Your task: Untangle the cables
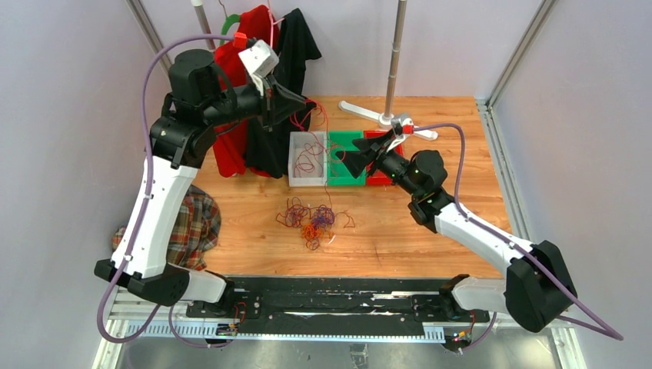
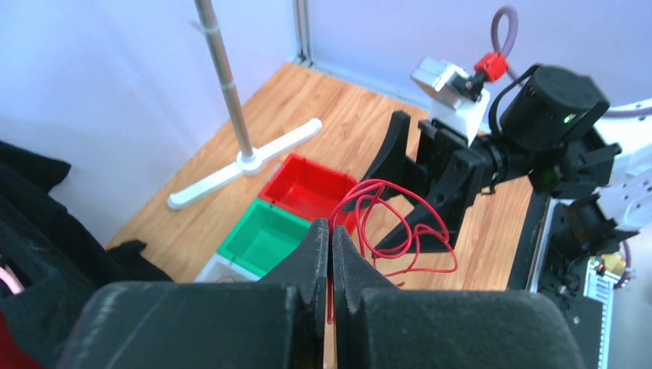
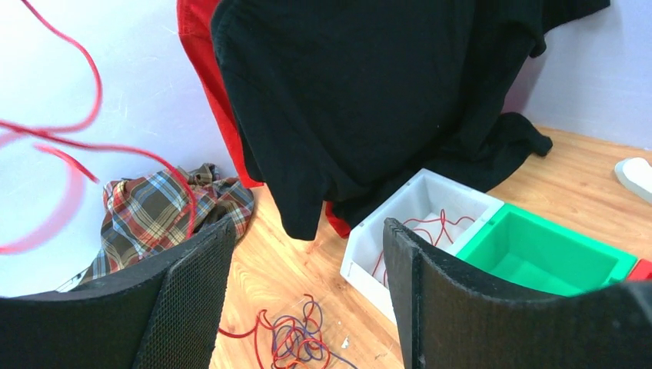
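A tangle of red, orange and purple cables (image 1: 311, 220) lies on the wooden table; it also shows low in the right wrist view (image 3: 301, 343). My left gripper (image 1: 304, 104) is raised at the back and shut (image 2: 330, 231) on a single red cable (image 2: 401, 224), which hangs in loops (image 1: 321, 123) above the bins. That cable shows blurred at the left of the right wrist view (image 3: 71, 140). My right gripper (image 1: 344, 164) is open and empty (image 3: 307, 231) over the green bin, facing the left gripper. Another red cable (image 3: 432, 227) lies in the white bin.
Three bins stand in a row: white (image 1: 294, 164), green (image 1: 346, 140), red (image 1: 380, 179). Black and red shirts (image 1: 265, 138) hang at the back left. A plaid cloth (image 1: 192, 223) lies at the left. A white-based pole stand (image 1: 390, 77) is at the back.
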Action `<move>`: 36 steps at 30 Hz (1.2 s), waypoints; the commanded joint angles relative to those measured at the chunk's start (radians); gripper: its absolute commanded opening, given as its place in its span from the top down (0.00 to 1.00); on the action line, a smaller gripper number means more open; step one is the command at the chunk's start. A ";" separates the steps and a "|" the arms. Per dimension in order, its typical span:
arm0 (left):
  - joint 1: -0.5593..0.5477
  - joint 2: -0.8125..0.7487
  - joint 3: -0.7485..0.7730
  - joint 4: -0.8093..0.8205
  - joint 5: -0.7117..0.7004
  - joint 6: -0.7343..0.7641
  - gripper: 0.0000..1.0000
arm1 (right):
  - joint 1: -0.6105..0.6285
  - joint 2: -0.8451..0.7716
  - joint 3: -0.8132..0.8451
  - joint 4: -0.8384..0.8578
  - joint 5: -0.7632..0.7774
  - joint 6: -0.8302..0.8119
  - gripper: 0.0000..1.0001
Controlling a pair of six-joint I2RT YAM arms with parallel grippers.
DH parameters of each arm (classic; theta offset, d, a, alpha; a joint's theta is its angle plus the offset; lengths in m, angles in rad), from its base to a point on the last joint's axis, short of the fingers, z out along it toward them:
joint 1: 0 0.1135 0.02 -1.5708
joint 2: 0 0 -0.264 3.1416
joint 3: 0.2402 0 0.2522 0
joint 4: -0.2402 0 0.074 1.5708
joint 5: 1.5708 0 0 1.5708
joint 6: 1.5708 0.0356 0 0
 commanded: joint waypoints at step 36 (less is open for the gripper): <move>-0.001 0.001 -0.195 0.770 -0.498 0.219 1.00 | 0.048 0.173 0.271 -0.305 0.179 -0.257 0.36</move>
